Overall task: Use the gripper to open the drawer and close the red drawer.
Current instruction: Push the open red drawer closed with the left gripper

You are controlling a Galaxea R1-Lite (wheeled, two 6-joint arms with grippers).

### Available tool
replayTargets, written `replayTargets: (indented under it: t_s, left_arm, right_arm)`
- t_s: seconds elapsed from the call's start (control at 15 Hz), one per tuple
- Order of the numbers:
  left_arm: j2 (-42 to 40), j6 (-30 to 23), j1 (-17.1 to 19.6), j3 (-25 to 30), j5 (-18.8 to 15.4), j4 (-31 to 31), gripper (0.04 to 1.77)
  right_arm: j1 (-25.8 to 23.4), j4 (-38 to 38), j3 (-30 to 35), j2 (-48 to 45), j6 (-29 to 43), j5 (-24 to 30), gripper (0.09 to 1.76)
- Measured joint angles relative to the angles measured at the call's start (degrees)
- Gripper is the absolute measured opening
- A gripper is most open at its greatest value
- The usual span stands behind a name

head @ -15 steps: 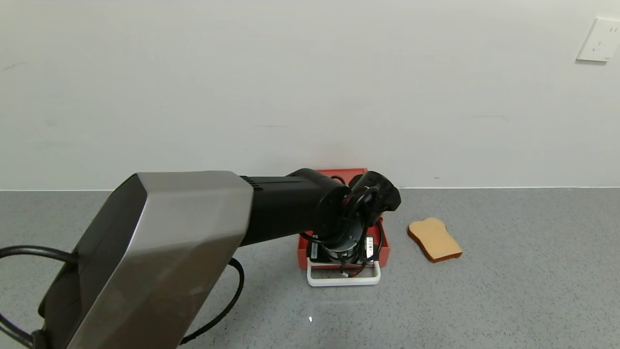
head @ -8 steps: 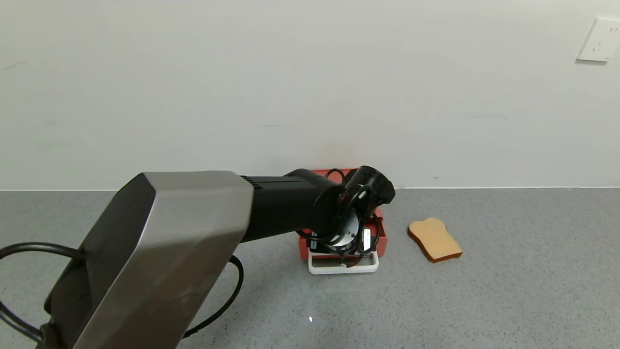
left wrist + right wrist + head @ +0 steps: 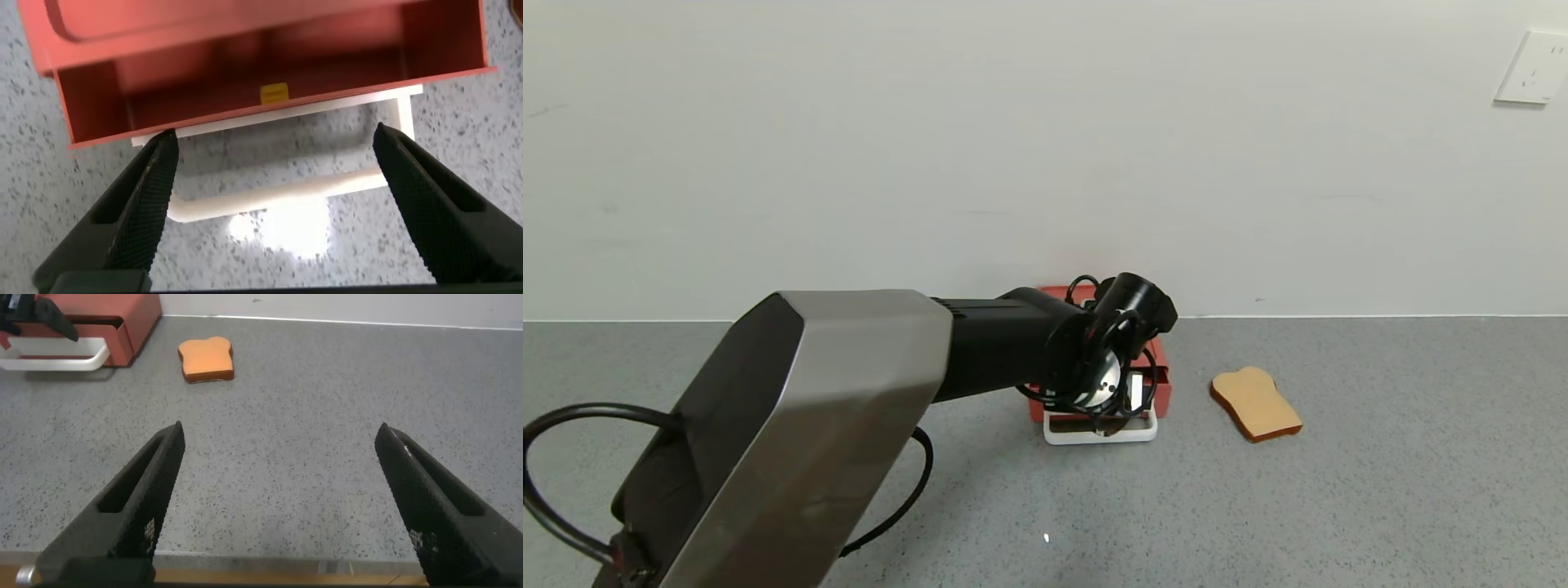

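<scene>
1. From your head view, the left arm's wrist and its looping cables cover most of the red drawer (image 3: 1162, 385); you see only a red sliver at its right side and back edge, and the left tool (image 3: 1112, 408) itself is buried in that clutter.
2. Your left wrist view fills the gap: the left tool (image 3: 274, 204) stands wide, its two black fingers (image 3: 143, 204) spread to either side of the white handle (image 3: 278, 196) and not closed on it. Whether either finger touches the handle's side bars, you cannot tell.
3. The right arm does not appear in your head view. Its wrist view shows the right tool (image 3: 278, 498) spread wide, holding nothing, above bare counter well apart from the drawer.
4. The counter (image 3: 1339, 506) is grey speckled stone, meeting a plain white wall (image 3: 931, 147) with a white outlet plate (image 3: 1533, 67) high at the right.
5. The red drawer sits at the back of the counter against the wall, handle facing you. In the left wrist view its front shows a shallow open cavity (image 3: 261, 82) with a small yellow piece (image 3: 274, 92) by the front edge; what that piece is, you cannot make out.
6. A tan toast slice (image 3: 1255, 403) lies flat on the counter near the drawer's right side, not touching it.
</scene>
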Motion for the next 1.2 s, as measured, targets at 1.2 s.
replayTargets:
  t_s: [1.2]
  left_arm:
    - [1.9, 4.69, 1.76, 0.02, 2.6, -7.84, 1.72]
  right_arm:
    - [0.0, -0.02, 0.05, 0.0, 0.0, 0.0, 1.71]
